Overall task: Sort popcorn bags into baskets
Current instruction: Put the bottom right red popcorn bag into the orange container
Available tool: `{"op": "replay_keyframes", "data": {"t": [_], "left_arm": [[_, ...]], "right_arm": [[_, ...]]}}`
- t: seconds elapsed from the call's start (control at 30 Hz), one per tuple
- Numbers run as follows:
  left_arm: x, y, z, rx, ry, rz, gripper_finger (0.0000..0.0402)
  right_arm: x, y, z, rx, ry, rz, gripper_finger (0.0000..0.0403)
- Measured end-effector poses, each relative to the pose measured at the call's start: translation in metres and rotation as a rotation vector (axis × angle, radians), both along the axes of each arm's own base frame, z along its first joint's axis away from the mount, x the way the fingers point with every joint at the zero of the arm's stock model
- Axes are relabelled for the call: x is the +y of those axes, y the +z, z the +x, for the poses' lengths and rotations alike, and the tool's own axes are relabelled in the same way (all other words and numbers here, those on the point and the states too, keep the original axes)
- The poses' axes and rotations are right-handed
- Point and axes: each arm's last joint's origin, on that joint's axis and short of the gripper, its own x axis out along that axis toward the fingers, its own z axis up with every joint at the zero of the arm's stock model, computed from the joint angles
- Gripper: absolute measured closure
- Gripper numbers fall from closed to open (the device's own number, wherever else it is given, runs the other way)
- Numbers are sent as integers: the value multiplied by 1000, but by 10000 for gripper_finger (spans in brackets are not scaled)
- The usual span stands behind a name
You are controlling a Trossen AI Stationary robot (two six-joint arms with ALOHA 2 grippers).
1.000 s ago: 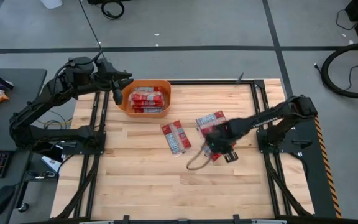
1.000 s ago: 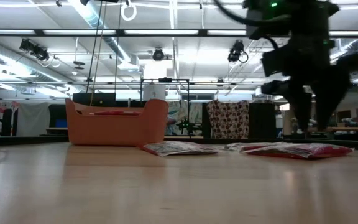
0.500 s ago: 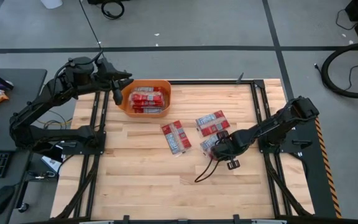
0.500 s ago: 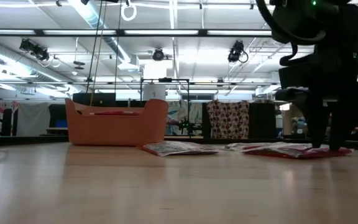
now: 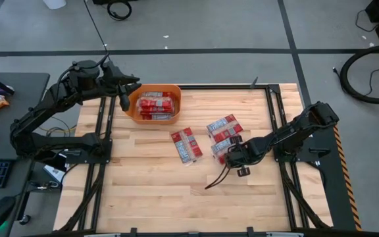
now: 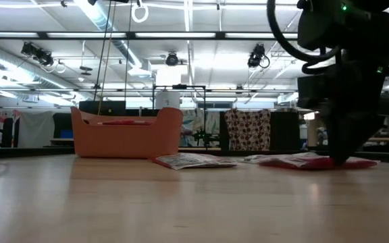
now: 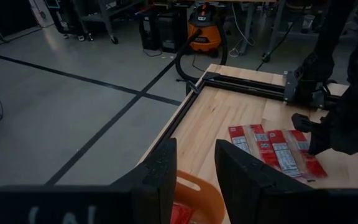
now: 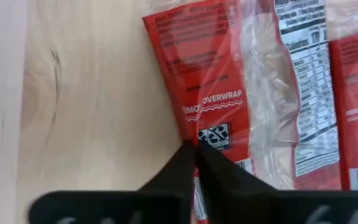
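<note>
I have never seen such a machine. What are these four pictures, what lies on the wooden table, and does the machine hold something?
This is a robot with two dark arms at a wooden table; each arm ends in a two-finger pincer. One picture looks straight down from above, one looks level across the table top, and two come from cameras on the arms' wrists.

On the table stands an orange basket with red popcorn bags already in it. More bags lie loose on the wood: one in the middle and a pair further right.

The right pincer is down at that pair, and its fingers have pinched the edge of one bag, which lies flat on the table. The left pincer waits open above the basket's rim, holding nothing.
</note>
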Motion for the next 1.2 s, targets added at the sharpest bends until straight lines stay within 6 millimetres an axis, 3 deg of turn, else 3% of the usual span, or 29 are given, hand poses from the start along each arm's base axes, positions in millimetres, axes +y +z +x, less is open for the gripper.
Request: {"op": "replay_keyframes", "data": {"t": [0.07,0.23,0.5,0.87,1.07,1.2], "left_arm": [[0,0,0,0,0,0,287],[0,0,0,4,-2,6,287],[0,0,0,5,-3,9,287],[0,0,0,1,-2,3,287],[0,0,0,0,-1,-1,287],[0,0,0,1,-1,-2,287]], "right_arm": [[-1,2,2,0,-21,21,394],[-4,18,17,-8,-21,65,394],[-22,71,52,-97,60,75,398],[-68,134,86,-326,31,109,400],[-80,136,88,-345,-33,251,363],[-70,122,88,-289,-1,296,317]]}}
